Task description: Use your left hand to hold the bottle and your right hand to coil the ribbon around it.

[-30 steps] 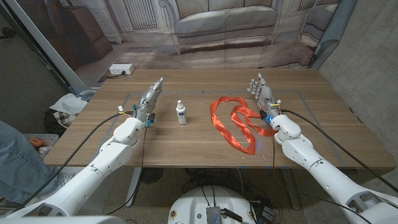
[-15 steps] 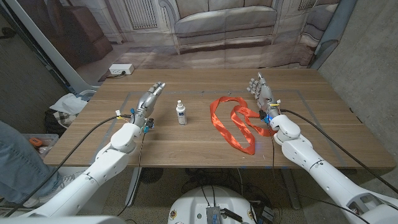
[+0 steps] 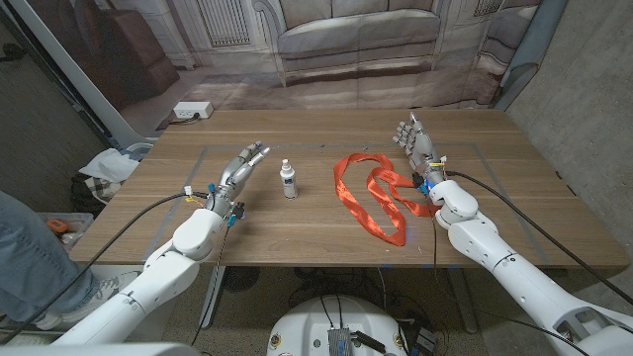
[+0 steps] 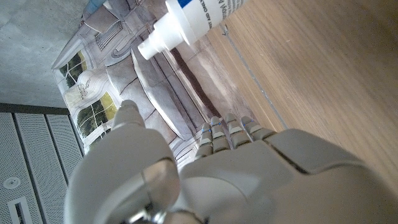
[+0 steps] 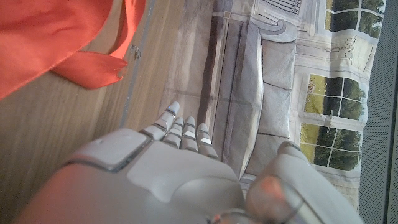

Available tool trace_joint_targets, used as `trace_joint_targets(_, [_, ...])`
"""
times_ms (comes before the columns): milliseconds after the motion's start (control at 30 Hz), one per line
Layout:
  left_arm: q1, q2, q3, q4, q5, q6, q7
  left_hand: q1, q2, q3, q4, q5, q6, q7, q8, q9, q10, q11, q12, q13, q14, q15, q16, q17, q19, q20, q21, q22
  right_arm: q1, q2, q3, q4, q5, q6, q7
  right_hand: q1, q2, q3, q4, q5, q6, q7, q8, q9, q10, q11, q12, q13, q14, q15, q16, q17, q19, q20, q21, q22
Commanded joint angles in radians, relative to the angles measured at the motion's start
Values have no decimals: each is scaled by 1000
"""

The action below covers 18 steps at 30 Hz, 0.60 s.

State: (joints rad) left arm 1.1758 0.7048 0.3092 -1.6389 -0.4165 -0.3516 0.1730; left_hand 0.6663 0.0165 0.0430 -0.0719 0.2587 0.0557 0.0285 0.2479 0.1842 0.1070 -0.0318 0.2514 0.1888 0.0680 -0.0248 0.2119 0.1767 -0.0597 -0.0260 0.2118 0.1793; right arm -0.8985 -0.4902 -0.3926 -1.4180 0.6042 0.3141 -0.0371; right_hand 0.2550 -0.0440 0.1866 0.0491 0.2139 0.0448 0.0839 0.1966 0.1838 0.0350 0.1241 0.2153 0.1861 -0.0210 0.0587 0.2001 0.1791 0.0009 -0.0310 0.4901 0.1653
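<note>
- The bottle [image 3: 288,180], small and white with a blue label, stands upright on the wooden table [image 3: 297,232], left of centre; nothing touches it
- The left hand [image 3: 240,167] is just beside the bottle on its left; its fingers are spread and it holds nothing
- The orange ribbon [image 3: 371,195] lies in loose loops on the table, right of the bottle and apart from it
- The right hand [image 3: 417,145] is near the ribbon's far right edge, fingers apart and extended, holding nothing

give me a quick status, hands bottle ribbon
Left hand open, beside the small white bottle, not touching. Right hand open, beside the orange ribbon. Bottle upright, ribbon loose on table. Nothing between.
</note>
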Motion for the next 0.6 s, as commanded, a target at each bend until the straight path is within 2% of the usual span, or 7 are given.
trace_joint_targets(33, [84, 26, -19, -48, 117, 6, 96, 13, -2, 2, -12, -3, 14, -3, 3, 3, 17, -8, 3, 2, 10, -6, -1, 3, -10, 14, -6, 4, 16, 15, -21, -2, -10, -5, 3, 15, 0, 2, -3, -4, 7, 4, 8, 2, 12, 2, 9, -1, 7, 0, 1, 2, 5, -11, -1, 6])
trace_joint_targets(167, [92, 17, -20, -43, 155, -13, 123, 27, -6, 3, -21, -4, 25, -13, 4, 4, 26, -16, 3, 2, 9, -12, -5, 3, -17, 18, -9, 4, 19, 17, -25, 0, -12, -4, 8, 15, 0, 2, -4, -4, 7, 4, 7, 2, 12, 4, 9, -1, 7, 0, 0, 3, 6, -10, -3, 6])
trace_joint_targets(300, [102, 9, -19, -67, 270, 18, 213, 48, -9, 7, -33, -4, 36, -24, 5, 4, 38, -31, 3, 3, 11, -22, -8, 3, -19, 25, -10, 3, 18, 19, -25, 0, -9, -3, 9, 16, 0, 2, -5, -5, 8, 3, 7, 2, 14, 4, 9, -1, 8, 0, 0, 3, 7, -9, -5, 6])
trace_joint_targets(467, [103, 8, -4, -97, 390, 107, 287, 71, -9, 12, -45, -4, 51, -34, 7, 5, 54, -39, 5, 4, 15, -30, -9, 2, -20, 29, -10, 3, 13, 16, -22, -2, -7, 0, 10, 16, 0, 1, -6, -5, 10, 1, 7, 2, 15, 4, 9, -1, 10, 0, 0, 3, 8, -10, -7, 6])
trace_joint_targets(600, [103, 6, 21, -129, 518, 213, 365, 88, -9, 15, -53, -3, 61, -41, 7, 5, 62, -50, 4, 4, 17, -37, -11, 2, -23, 32, -11, 3, 7, 11, -19, -11, -4, -6, 5, 17, 0, 1, -7, -5, 11, 0, 7, 2, 15, 2, 9, -1, 11, 0, 0, 3, 9, -10, -9, 6])
